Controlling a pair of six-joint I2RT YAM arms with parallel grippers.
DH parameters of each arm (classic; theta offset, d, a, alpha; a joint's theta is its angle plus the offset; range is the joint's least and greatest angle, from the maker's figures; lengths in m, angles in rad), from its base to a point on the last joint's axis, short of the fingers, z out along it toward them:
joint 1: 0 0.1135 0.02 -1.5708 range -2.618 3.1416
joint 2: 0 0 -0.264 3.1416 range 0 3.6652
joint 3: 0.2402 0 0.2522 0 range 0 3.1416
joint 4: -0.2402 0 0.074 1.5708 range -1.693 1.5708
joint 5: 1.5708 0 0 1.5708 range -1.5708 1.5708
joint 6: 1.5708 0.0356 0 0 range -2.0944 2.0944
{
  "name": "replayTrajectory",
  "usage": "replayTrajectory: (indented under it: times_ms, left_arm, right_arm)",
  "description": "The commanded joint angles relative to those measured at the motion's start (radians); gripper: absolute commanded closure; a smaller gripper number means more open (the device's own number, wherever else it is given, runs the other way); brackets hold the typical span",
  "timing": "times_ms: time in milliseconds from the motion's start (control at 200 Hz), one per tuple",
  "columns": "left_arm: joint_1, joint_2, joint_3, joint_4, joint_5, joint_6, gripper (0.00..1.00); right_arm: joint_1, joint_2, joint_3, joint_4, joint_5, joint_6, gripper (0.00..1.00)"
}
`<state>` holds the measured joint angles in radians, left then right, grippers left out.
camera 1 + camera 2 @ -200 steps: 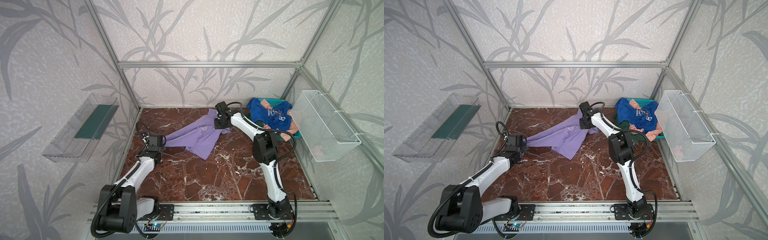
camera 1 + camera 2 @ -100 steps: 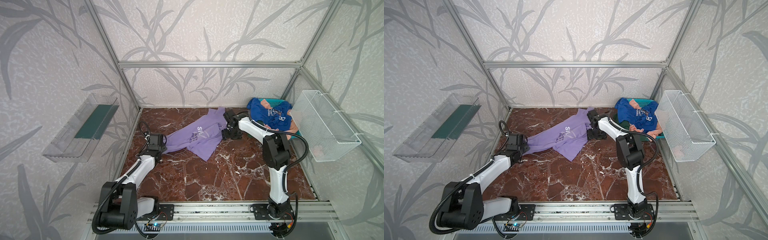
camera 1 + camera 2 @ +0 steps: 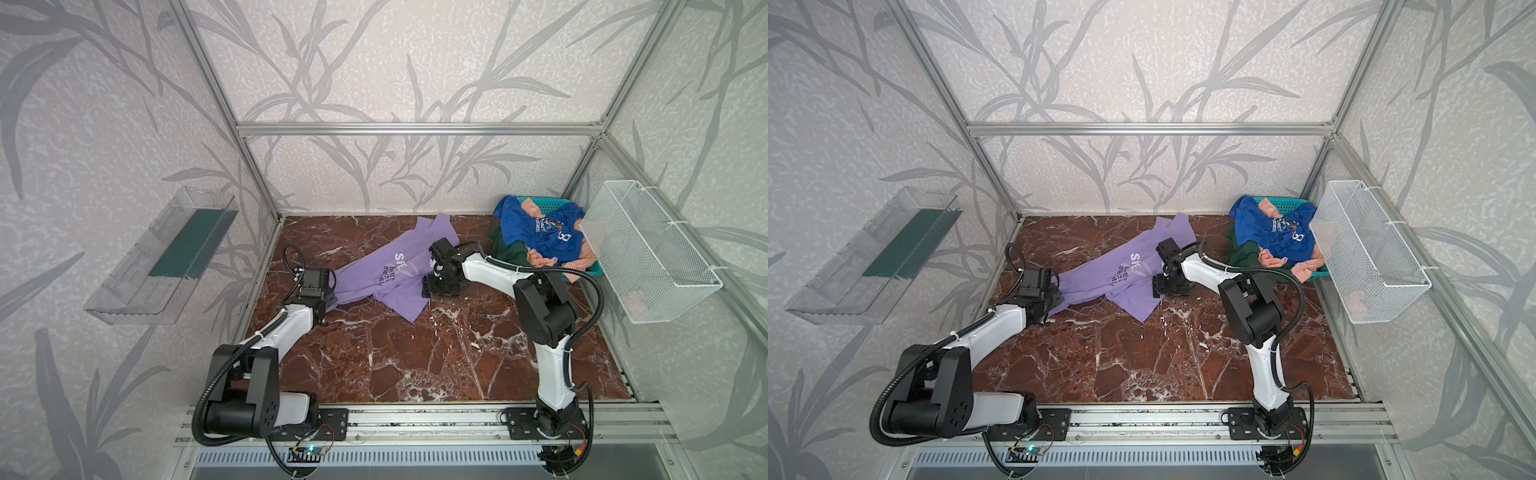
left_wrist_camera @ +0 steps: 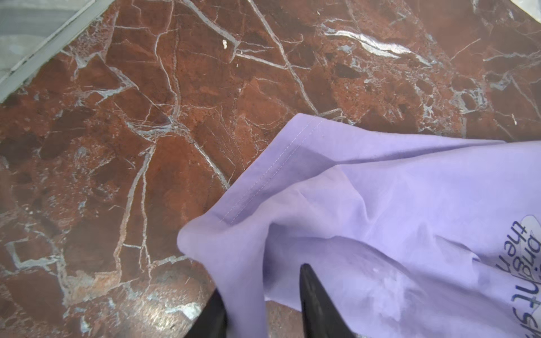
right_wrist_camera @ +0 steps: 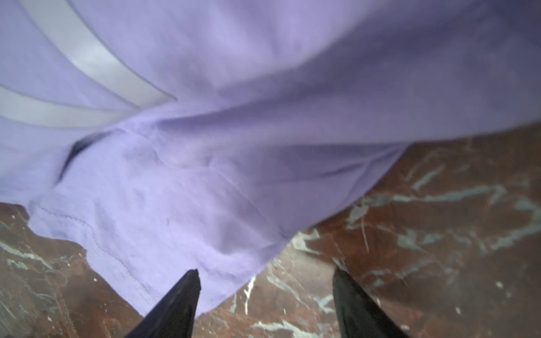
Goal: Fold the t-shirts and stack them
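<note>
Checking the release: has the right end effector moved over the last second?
Yes. The right end effector has come away from the back wall, toward the front rail, along the lavender t-shirt's edge.

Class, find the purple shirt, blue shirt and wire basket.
purple shirt (image 3: 392, 268): a top view, printed front
blue shirt (image 3: 557, 237): a top view, printed front
wire basket (image 3: 619, 253): a top view, mesh wall

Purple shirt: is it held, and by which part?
Not held. Left gripper straddles a loose hem fold of the purple shirt, jaws apart; right gripper is open at its edge.
</note>
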<state>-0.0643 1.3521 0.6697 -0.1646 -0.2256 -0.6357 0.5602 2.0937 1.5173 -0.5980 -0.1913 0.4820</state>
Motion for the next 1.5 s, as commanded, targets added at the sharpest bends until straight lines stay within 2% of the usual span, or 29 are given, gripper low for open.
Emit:
replayTrajectory:
  times_ms: [0, 50, 110, 145, 240, 325, 400, 445, 595, 715, 885, 975, 1040, 1115, 1215, 1270, 1360, 1494]
  left_arm:
    - [0.004, 0.003, 0.028, -0.022, -0.025, -0.024, 0.65]
    - [0.004, -0.002, 0.028, -0.017, -0.033, -0.011, 0.65]
    - [0.004, -0.006, 0.031, -0.018, -0.045, -0.004, 0.66]
    - [0.005, -0.008, 0.03, -0.019, -0.049, -0.004, 0.67]
    - [0.005, -0.014, 0.016, 0.001, -0.05, -0.007, 0.73]
    - [0.005, -0.018, 0.011, 0.005, -0.055, -0.006, 0.84]
    - [0.006, -0.022, 0.011, 0.007, -0.062, -0.005, 0.9]
    - [0.006, -0.025, 0.015, 0.018, -0.059, 0.001, 1.0]
    - [0.009, 0.015, 0.079, 0.055, -0.059, 0.04, 1.0]
    - [0.019, 0.11, 0.213, 0.092, -0.055, 0.073, 1.0]
    - [0.03, 0.349, 0.577, 0.047, 0.006, 0.109, 1.0]
    - [0.03, 0.434, 0.827, -0.038, 0.136, 0.206, 1.0]
    - [0.029, 0.45, 0.969, -0.115, 0.172, 0.229, 1.0]
    - [0.029, 0.412, 1.012, -0.125, 0.199, 0.244, 1.0]
    - [0.021, 0.301, 0.935, -0.101, 0.172, 0.265, 1.0]
    - [0.014, 0.22, 0.835, -0.068, 0.154, 0.276, 1.0]
    - [-0.018, 0.089, 0.634, -0.003, 0.089, 0.274, 1.0]
    - [-0.129, -0.062, 0.332, 0.044, -0.144, 0.239, 1.0]
  right_arm:
    - [0.005, 0.051, 0.038, -0.002, 0.047, 0.013, 0.35]
    - [0.006, 0.064, 0.042, -0.009, 0.07, 0.012, 0.42]
    - [0.004, 0.078, 0.047, -0.017, 0.103, 0.014, 0.44]
    - [0.003, 0.083, 0.052, -0.02, 0.115, 0.012, 0.48]
    - [-0.001, 0.097, 0.072, -0.009, 0.129, 0.005, 0.66]
    - [-0.004, 0.104, 0.091, 0.003, 0.118, -0.005, 0.82]
    - [-0.011, 0.103, 0.116, -0.005, 0.12, -0.015, 1.0]
    - [-0.017, 0.097, 0.129, -0.008, 0.126, -0.023, 1.0]
    - [-0.055, 0.071, 0.189, -0.031, 0.168, -0.055, 1.0]
    - [-0.112, 0.059, 0.272, -0.059, 0.188, -0.082, 1.0]
    - [-0.207, 0.036, 0.494, -0.146, 0.239, -0.119, 1.0]
    - [-0.23, -0.015, 0.608, -0.216, 0.289, -0.156, 1.0]
    - [-0.23, -0.08, 0.621, -0.245, 0.349, -0.181, 1.0]
    - [-0.23, -0.188, 0.553, -0.262, 0.379, -0.178, 1.0]
    - [-0.228, -0.376, 0.332, -0.226, 0.362, -0.16, 1.0]
    - [-0.223, -0.532, 0.153, -0.158, 0.336, -0.16, 1.0]
    - [-0.185, -0.77, -0.165, -0.025, 0.381, -0.103, 1.0]
    - [-0.122, -0.967, -0.426, -0.075, 0.398, 0.021, 1.0]
